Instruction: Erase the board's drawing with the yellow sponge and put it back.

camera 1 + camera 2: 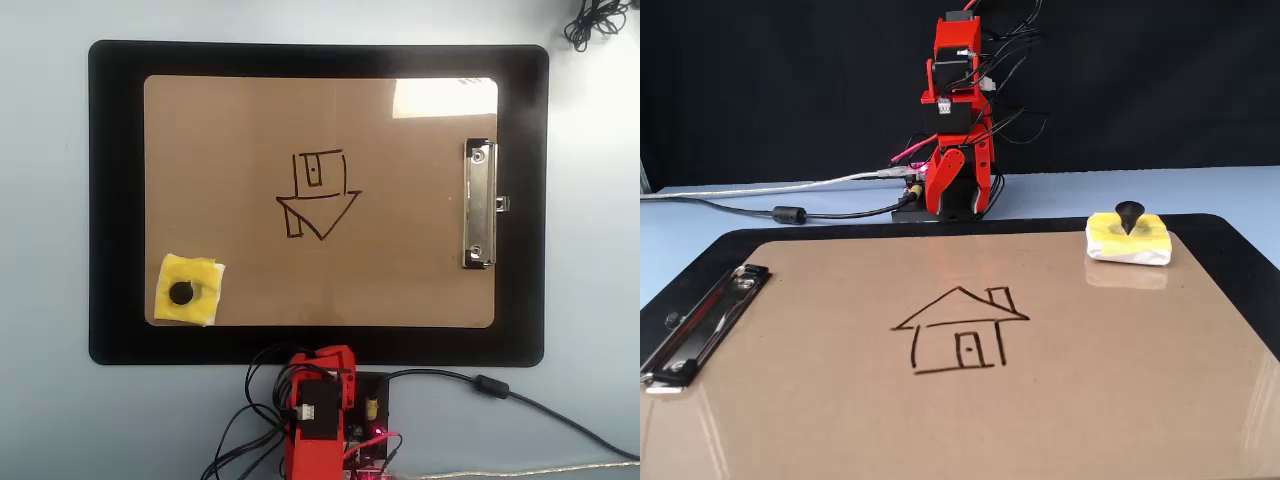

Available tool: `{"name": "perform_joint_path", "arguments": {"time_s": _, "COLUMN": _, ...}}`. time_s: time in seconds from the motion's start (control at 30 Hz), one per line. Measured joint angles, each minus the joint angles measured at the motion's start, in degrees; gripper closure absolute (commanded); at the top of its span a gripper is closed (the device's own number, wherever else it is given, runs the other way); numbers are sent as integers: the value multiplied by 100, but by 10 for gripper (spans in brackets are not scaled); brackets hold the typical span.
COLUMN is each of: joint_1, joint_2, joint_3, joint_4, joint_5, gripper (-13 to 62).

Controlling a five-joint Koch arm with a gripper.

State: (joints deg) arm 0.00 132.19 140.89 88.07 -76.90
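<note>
The brown board (400, 270) lies on a black mat (115, 200). The drawing (320, 196) is a black marker outline near the board's middle; in the fixed view (960, 335) it reads as a small house with a door and chimney. The yellow sponge (203, 278) with its black knob rests on the board's corner nearest the arm, lower left in the overhead view and right rear in the fixed view (1140, 245). My red arm (320, 400) stands folded off the mat. My gripper (965, 210) hangs point-down over the base, empty, its jaws slightly apart, far from the sponge.
The board's silver clip (479, 205) is on its right short edge in the overhead view, left in the fixed view (700, 320). Cables (500, 390) trail from the arm's base over the pale blue table. A black cable bundle (595, 22) lies at the top right corner.
</note>
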Motion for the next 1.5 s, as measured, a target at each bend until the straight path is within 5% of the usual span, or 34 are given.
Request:
{"name": "perform_joint_path", "arguments": {"time_s": 0.83, "joint_1": 0, "joint_2": 0, "joint_3": -35, "joint_4": 9, "joint_5": -9, "gripper": 155}}
{"name": "perform_joint_path", "arguments": {"time_s": 1.03, "joint_1": -123, "joint_2": 0, "joint_3": -1714, "joint_4": -343, "joint_5": 0, "gripper": 161}}
{"name": "perform_joint_path", "arguments": {"time_s": 1.3, "joint_1": -4500, "joint_2": 0, "joint_3": -1204, "joint_4": -3814, "joint_5": -2452, "gripper": 162}}
{"name": "perform_joint_path", "arguments": {"time_s": 1.5, "joint_1": -5722, "joint_2": -114, "joint_3": -272, "joint_4": -6732, "joint_5": -3410, "gripper": 163}}
